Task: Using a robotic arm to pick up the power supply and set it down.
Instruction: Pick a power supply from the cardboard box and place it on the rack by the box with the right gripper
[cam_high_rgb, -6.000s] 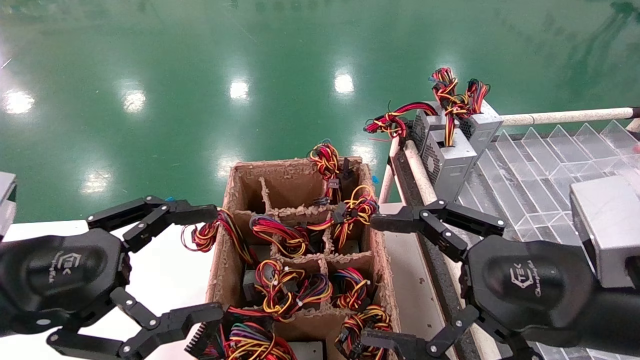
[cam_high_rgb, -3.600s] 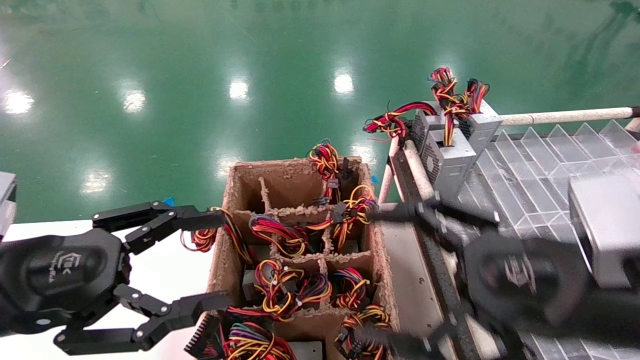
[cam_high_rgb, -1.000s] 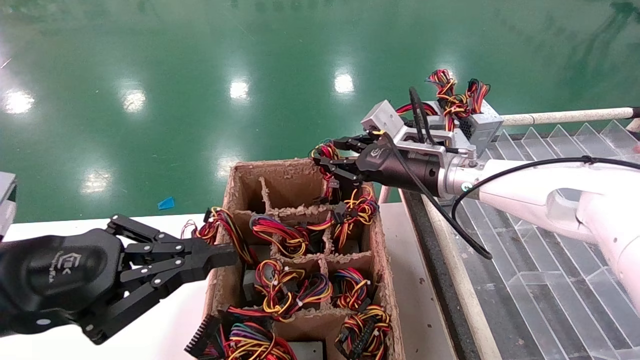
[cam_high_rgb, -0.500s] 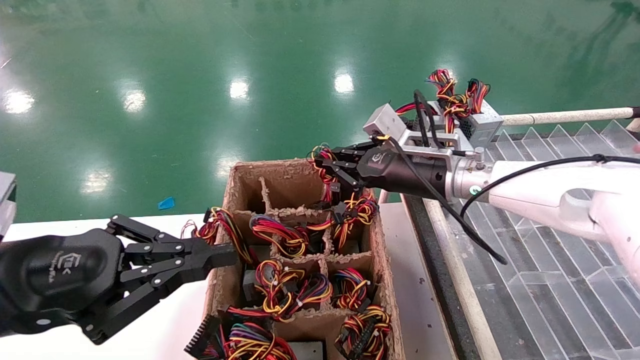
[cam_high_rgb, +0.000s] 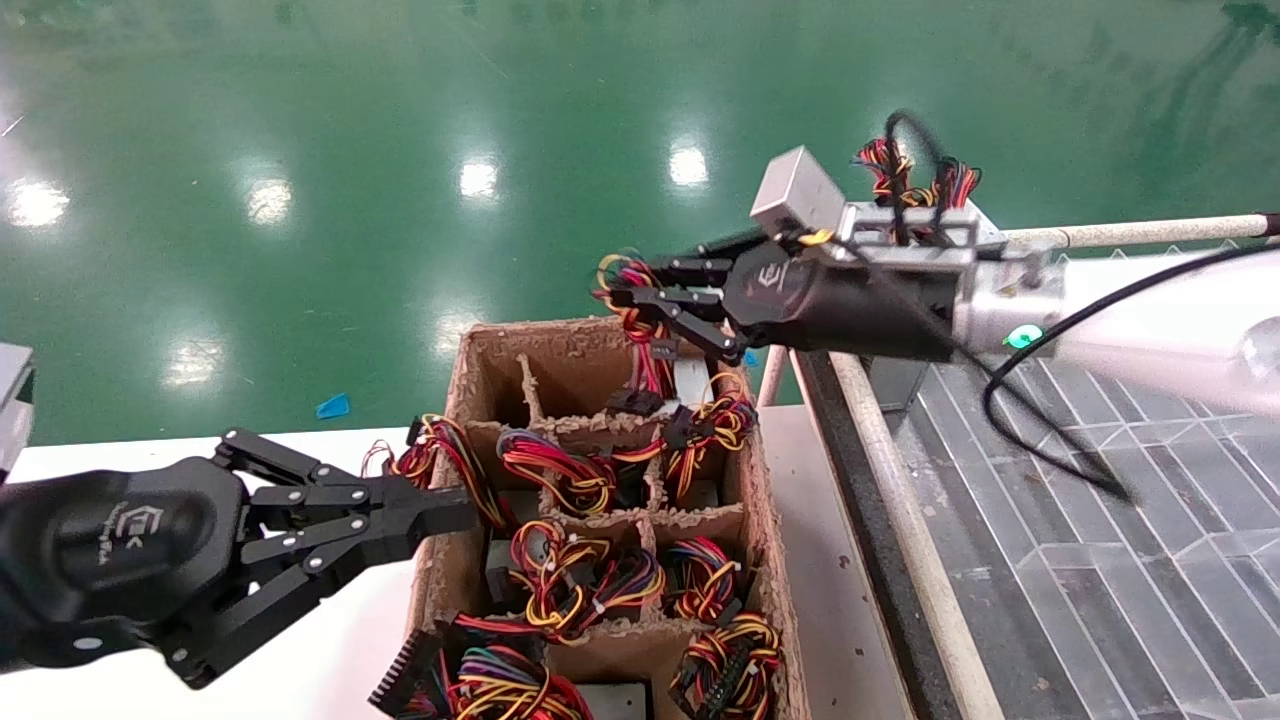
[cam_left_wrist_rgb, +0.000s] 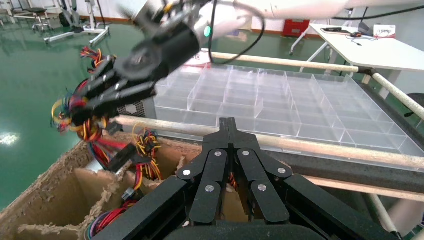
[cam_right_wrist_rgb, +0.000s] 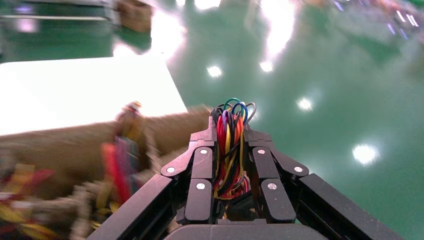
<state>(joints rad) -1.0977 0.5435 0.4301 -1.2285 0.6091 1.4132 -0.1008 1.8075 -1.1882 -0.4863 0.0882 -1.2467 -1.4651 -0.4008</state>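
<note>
Head view: box (cam_high_rgb: 462, 400) holds power supplies (cam_high_rgb: 690, 385).

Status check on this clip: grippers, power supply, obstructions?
Right gripper shut on wire bundle, over carton's far corner. Left gripper shut, idle at carton's left wall. Power supply body barely visible.

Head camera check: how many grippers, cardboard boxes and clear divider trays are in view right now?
grippers: 2, the left gripper shut at the box's left wall, and the right gripper shut on a wire bundle above the box's far end
cardboard box: 1
clear divider tray: 1
Total: 4
</note>
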